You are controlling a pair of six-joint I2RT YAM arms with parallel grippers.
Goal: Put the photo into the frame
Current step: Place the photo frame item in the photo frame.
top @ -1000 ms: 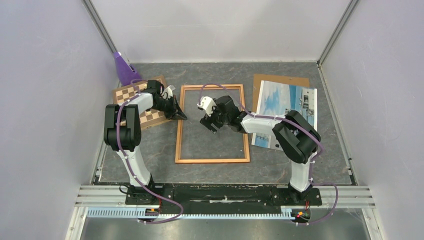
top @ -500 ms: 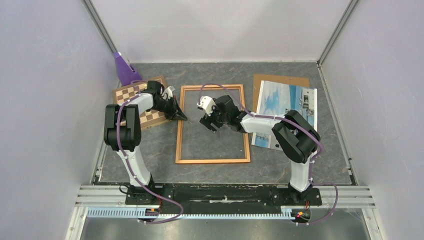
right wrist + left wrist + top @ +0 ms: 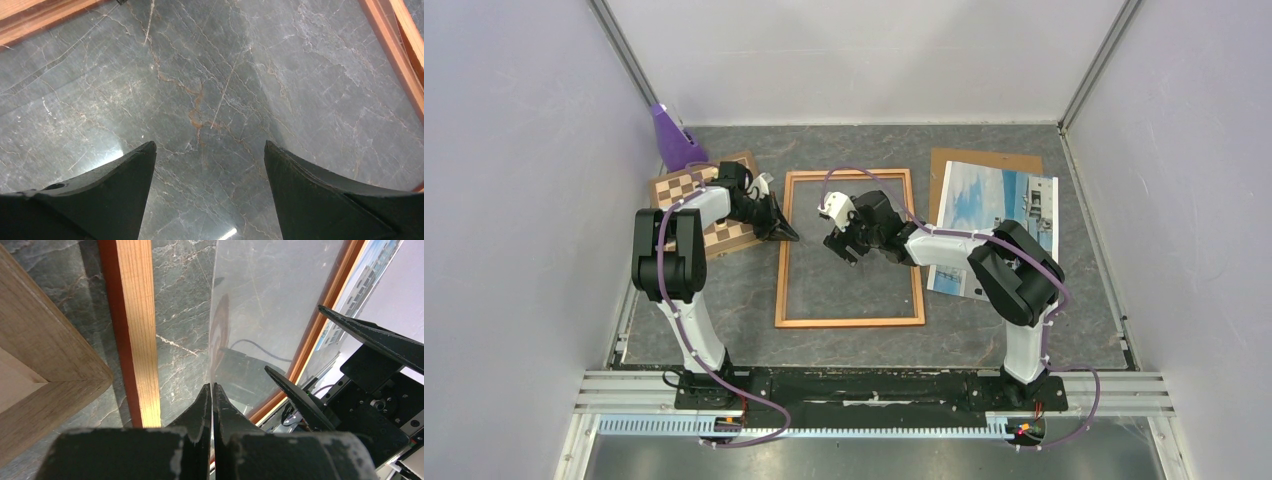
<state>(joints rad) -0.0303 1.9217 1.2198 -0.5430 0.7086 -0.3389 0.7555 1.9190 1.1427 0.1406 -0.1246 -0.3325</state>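
Photo [image 3: 986, 200] seen right of frame [image 3: 849, 321], long axis near-far; right gripper [image 3: 842, 246] held open, nearer; left gripper [image 3: 212, 388] clamped on clear pane [image 3: 270, 305].

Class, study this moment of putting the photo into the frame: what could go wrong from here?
1. The left claw is shut on only the thin edge of a clear transparent sheet over the orange-brown wooden frame; it may slip.
2. The open right claw hovers over the frame's opening and could knock that sheet.
3. The building-and-sky photo print lies partly beneath the right arm, which might drag it.
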